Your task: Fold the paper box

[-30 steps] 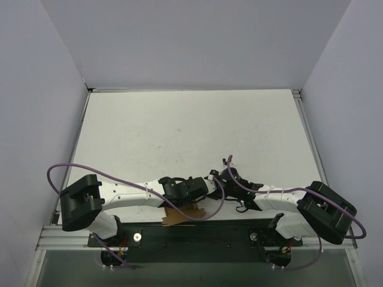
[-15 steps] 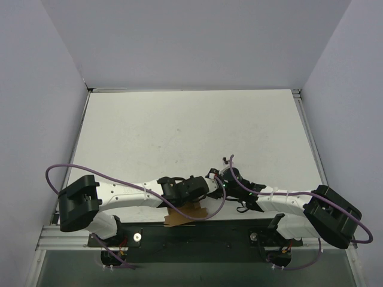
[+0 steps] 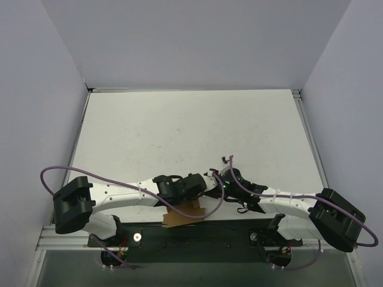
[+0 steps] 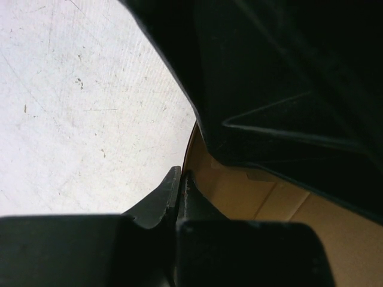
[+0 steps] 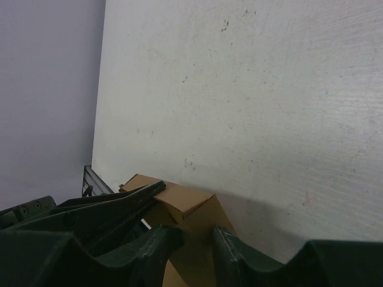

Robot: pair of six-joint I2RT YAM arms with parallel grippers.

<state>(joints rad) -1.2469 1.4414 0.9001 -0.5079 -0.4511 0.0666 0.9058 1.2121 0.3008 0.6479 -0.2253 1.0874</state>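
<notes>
At near edge of worktop [image 3: 179,137], paper box [image 3: 182,210] part-folded under both wrists; left fingers [image 4: 160,198] shut at its rim, hold unclear; right fingers [image 5: 230,248] part-open, straddling a raised flap [image 5: 185,206] without clamping; risk: unheld flap springs flat, or uneven push slides box off edge.

The paper box [image 3: 184,213] lies at the table's [image 3: 191,131] near edge, left pincer [image 4: 179,182] over it, right pincer [image 5: 196,236] alongside.

Scuffed white table [image 3: 179,125], grey walls [image 3: 191,42]
</notes>
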